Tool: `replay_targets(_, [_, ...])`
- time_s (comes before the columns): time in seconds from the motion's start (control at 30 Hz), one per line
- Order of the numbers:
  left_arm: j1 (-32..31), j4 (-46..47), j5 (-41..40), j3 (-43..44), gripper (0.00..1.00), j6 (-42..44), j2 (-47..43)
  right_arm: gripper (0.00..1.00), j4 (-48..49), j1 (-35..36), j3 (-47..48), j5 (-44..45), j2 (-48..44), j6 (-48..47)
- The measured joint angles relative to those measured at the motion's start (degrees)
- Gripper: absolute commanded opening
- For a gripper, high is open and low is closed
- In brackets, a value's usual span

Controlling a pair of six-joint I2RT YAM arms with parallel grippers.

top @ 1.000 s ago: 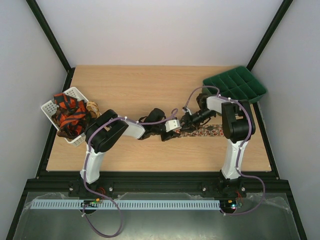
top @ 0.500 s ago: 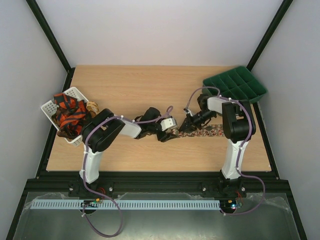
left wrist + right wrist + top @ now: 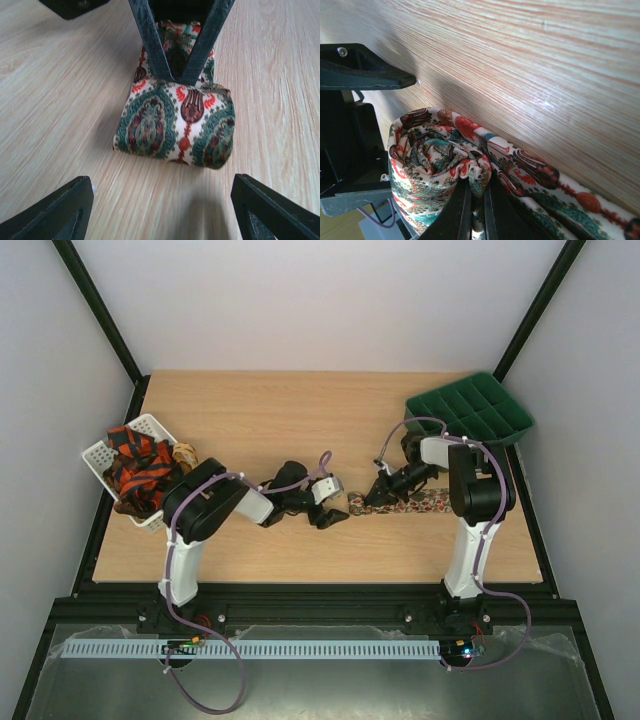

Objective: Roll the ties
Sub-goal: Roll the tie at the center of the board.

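Backed away leftward, the left gripper (image 3: 329, 512) gapes empty; the right gripper (image 3: 376, 498) pinches the rolled end of the tie (image 3: 175, 125), lying right of centre on the surface (image 3: 300, 420). Rolling is well under way; next, the roll needs turning rightward along the flat strip.

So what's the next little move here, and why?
Probably the right arm's fingers, pinched shut on the rolled end of the green, red and cream paisley fabric necktie, should turn it further along its unrolled length; the left arm's fingers stand open, clear of it.
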Motion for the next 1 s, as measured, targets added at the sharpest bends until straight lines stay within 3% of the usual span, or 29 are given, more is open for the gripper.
replay_targets(0.23, [-1.7,11.39,1.2,2.27,0.71,-0.9,6.6,0.01,0.44,0.15,-0.17,-0.26,0.0,1.14])
replay_targets(0.37, [-2.78,14.1,1.11,4.46,0.46,0.59,9.35,0.02,0.35,0.81,0.44,-0.24,0.26,1.25])
replay_targets(0.47, [-2.97,13.53,1.27,5.01,0.36,2.86,9.75,0.09,-0.17,1.22,1.55,-0.15,0.9,1.18])
replay_targets(0.6, [-3.15,11.06,-0.7,4.68,0.35,5.05,8.44,0.33,-1.57,1.51,2.82,0.46,1.2,1.03])
replay_targets(0.8, [-2.93,4.59,-5.25,2.8,0.39,8.11,4.15,0.54,-2.93,1.92,5.09,0.85,0.39,0.39])
replay_targets(0.9, [-2.82,1.68,-5.9,2.64,0.4,8.87,2.86,0.56,-3.5,1.97,5.33,0.44,-0.94,0.55])
replay_targets(1.0, [-2.82,-0.24,-6.05,3.17,0.4,9.27,2.47,0.5,-3.8,2.56,5.25,-0.74,-2.89,0.63])
